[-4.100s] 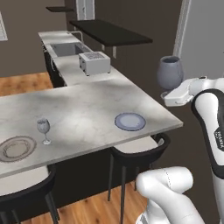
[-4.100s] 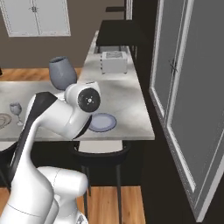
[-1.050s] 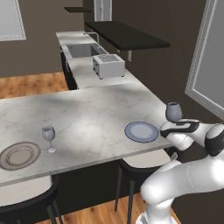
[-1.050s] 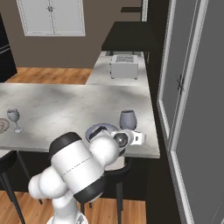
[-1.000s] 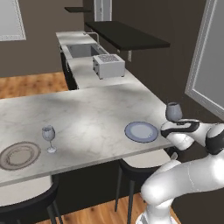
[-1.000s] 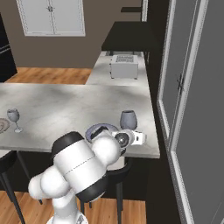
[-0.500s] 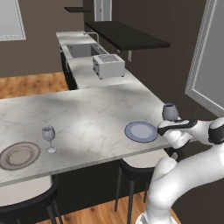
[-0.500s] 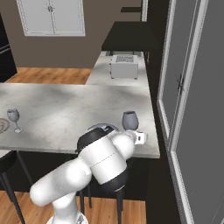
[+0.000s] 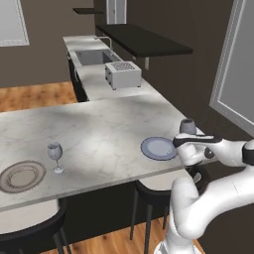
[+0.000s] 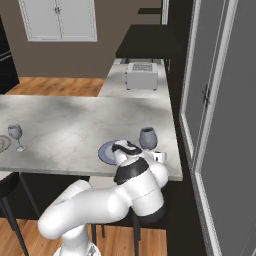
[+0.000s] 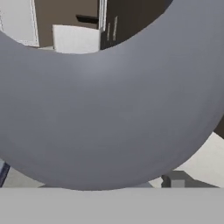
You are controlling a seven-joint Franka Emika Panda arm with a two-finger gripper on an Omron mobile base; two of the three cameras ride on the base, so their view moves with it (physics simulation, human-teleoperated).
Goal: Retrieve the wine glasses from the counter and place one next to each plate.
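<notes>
My gripper (image 9: pixel 186 141) is shut on the stem of the rounder wine glass (image 9: pixel 187 127), held upright just above the right end of the marble island top, close to the right of the blue-grey plate (image 9: pixel 158 148). From the right base view the glass bowl (image 10: pixel 147 137) stands over the gripper (image 10: pixel 150 152), with the plate (image 10: pixel 107 151) to its left. In the hand view the grey bowl (image 11: pixel 109 109) looms very close. The other wine glass (image 9: pixel 55 154) stands next to the beige plate (image 9: pixel 22 176) at the island's left.
Dark stools (image 9: pixel 154 186) sit under the island's front edge. The long counter (image 9: pixel 99 87) runs away at the back with a toaster (image 9: pixel 122 74) and a sink (image 9: pixel 92 57). A tall grey cabinet (image 10: pixel 215 115) stands on the right.
The hand and the wine glass have shifted slightly left, closer to the blue-grey plate. The arm's elbow has swung across. Nothing on the island top has moved.
</notes>
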